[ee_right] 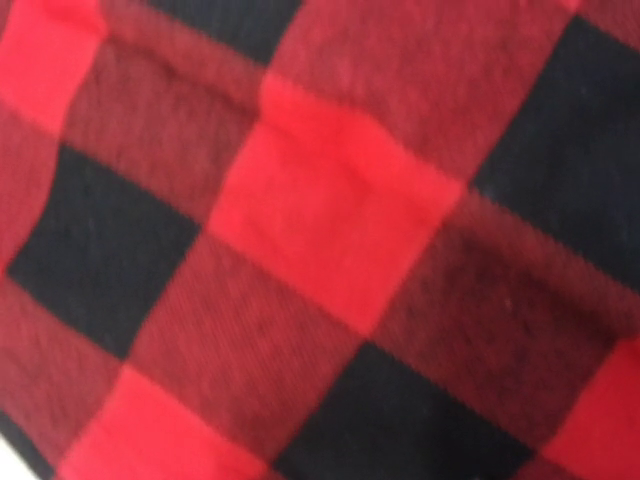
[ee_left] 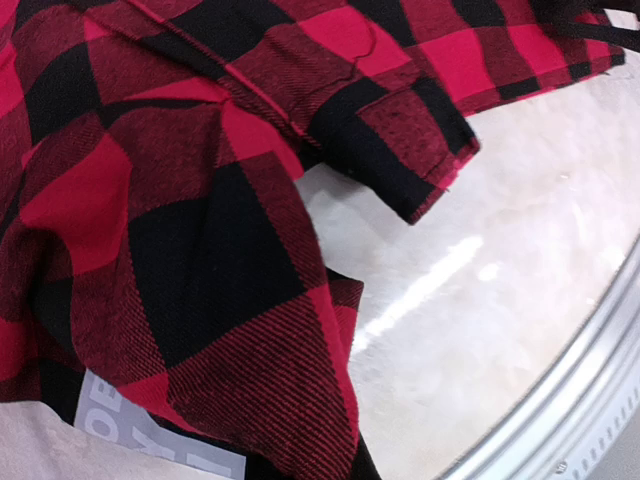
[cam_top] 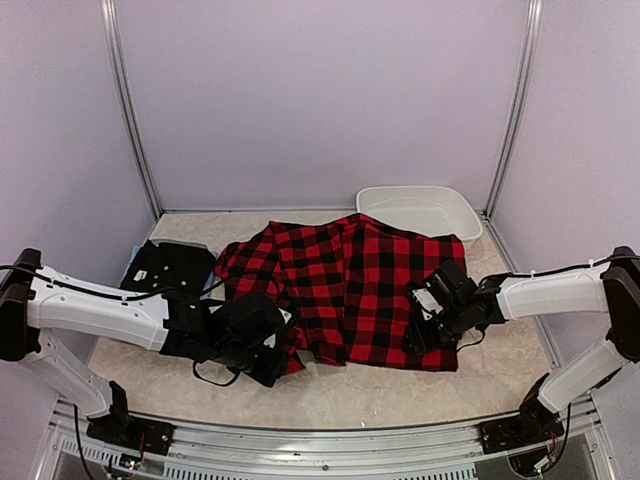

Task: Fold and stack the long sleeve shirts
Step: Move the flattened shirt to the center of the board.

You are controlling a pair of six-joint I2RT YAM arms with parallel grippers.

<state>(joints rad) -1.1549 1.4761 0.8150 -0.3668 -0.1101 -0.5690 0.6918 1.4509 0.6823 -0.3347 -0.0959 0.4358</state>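
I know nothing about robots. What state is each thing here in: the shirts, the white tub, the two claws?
Red-and-black checked shirt: spread on the table, partly folded.
Black shirt: folded, at far left.
White basin: upright, empty.
Left gripper: shut on the checked shirt's near-left edge.
Right gripper: on the shirt's right side; open or shut unclear.
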